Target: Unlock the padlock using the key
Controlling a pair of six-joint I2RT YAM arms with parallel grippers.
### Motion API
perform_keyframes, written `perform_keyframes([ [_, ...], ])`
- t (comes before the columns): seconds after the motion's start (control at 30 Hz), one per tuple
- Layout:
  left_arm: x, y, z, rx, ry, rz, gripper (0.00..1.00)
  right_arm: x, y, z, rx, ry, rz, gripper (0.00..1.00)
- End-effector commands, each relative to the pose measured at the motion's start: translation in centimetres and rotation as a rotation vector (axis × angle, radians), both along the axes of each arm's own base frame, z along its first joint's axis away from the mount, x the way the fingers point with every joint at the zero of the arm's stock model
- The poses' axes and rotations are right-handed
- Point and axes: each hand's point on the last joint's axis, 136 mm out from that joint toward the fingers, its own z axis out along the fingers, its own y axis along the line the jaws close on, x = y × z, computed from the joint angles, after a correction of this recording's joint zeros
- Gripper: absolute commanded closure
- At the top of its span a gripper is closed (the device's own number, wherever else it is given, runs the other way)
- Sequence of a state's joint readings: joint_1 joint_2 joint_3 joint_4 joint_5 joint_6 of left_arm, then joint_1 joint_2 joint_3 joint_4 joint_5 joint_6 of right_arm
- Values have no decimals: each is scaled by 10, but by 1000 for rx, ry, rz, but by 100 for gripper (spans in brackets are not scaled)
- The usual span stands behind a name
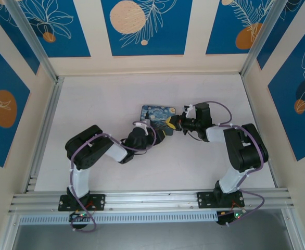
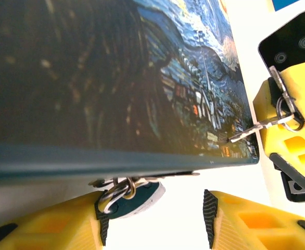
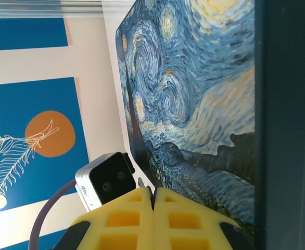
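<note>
In the left wrist view the small dark blue-green padlock (image 2: pixel 139 195) sits right under the front edge of the starry-night tin (image 2: pixel 116 78). Its silvery shackle (image 2: pixel 113 197) rests against my left finger pad. My left gripper (image 2: pixel 155 216) is open, and its other pad stands well off to the right of the lock. My right gripper (image 2: pixel 280 117) is shut on the thin silvery key (image 2: pixel 256 127), whose tip touches the tin's lid near its corner. The key's ring (image 2: pixel 288 112) lies against the yellow finger. From above, both grippers (image 1: pixel 160 136) (image 1: pixel 173 124) meet at the tin's near right corner.
The tin (image 1: pixel 153 113) lies mid-table on the white surface. In the right wrist view its painted lid (image 3: pixel 194 94) is close beside my shut fingers (image 3: pixel 153 195), and the left wrist's camera block (image 3: pixel 103 182) is just beyond them. Blue patterned walls enclose the table.
</note>
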State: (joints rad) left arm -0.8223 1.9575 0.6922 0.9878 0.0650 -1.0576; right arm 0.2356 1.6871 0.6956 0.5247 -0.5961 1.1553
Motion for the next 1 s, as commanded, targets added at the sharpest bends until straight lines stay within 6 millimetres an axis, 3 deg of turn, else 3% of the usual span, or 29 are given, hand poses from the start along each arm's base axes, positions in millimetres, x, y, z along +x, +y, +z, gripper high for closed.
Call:
perform_keyframes([
  [0.0,-9,-8,3,-8,-9,-19,48,2,1,4,14,-10,21,100],
  [0.27,-3,-19,19,-26,-46,-13,46,2,1,5,15,-6,23,100],
  [0.5,-1,-8,38,-62,-78,47,46,2,0,4,12,-5,23,100],
  [0.97,4,-6,-1,-11,-9,84,46,2,-2,3,14,-5,22,100],
])
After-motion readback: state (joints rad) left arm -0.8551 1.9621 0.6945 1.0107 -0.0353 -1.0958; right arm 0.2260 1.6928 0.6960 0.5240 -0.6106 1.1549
